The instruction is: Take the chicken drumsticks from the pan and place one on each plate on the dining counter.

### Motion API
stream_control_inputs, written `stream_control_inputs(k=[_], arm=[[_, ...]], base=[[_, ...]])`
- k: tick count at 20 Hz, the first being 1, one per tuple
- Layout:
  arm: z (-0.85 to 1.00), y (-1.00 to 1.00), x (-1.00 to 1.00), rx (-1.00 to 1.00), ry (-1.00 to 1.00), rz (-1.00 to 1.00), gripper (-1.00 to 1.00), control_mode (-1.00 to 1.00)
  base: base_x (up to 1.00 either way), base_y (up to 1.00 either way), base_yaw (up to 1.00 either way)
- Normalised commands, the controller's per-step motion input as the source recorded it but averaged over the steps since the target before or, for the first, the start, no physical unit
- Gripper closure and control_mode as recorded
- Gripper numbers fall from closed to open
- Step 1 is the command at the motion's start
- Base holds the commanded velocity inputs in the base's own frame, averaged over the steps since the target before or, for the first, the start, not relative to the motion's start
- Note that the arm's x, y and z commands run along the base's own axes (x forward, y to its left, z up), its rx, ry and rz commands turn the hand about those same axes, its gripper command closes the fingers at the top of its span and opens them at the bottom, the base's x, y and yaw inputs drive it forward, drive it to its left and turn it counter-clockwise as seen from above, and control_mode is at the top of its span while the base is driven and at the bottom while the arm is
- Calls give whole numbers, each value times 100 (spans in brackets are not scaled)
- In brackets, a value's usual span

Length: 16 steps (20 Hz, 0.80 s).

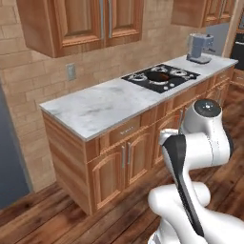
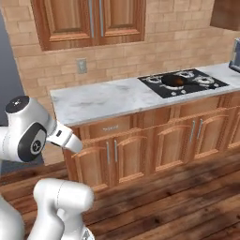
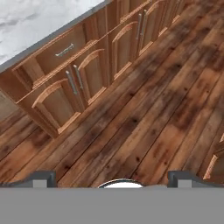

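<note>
On the black cooktop (image 1: 175, 80) at the far right of the marble counter sits the black pan (image 1: 157, 75) (image 2: 174, 81). Reddish-brown chicken drumsticks (image 2: 177, 82) lie in it, too small to count. My gripper (image 3: 113, 178) hangs over the wooden floor, well short of the counter, and looks down at the floor. Its fingertips (image 3: 43, 177) stand wide apart, so it is open with nothing between them. The plates and the dining counter are out of view.
The marble counter (image 1: 95, 107) runs over wooden base cabinets (image 2: 136, 150) with drawers. A grey coffee machine (image 1: 199, 47) stands at its far right end. Upper cabinets (image 1: 81, 21) hang on the brick wall. Dark wood floor (image 3: 144, 122) lies between me and the counter.
</note>
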Motion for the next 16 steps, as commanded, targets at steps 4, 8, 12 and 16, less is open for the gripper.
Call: stream_control_inputs(k=[4,8,12,16], arm=[[0,0,0,0,0,0,-100,100],[0,0,0,0,0,0,-100,100],[0,0,0,0,0,0,-100,100],[0,0,0,0,0,0,-100,100]], base=[[99,-2,-51],[100,-16,-42],[100,-49,-22],[100,-53,-5]])
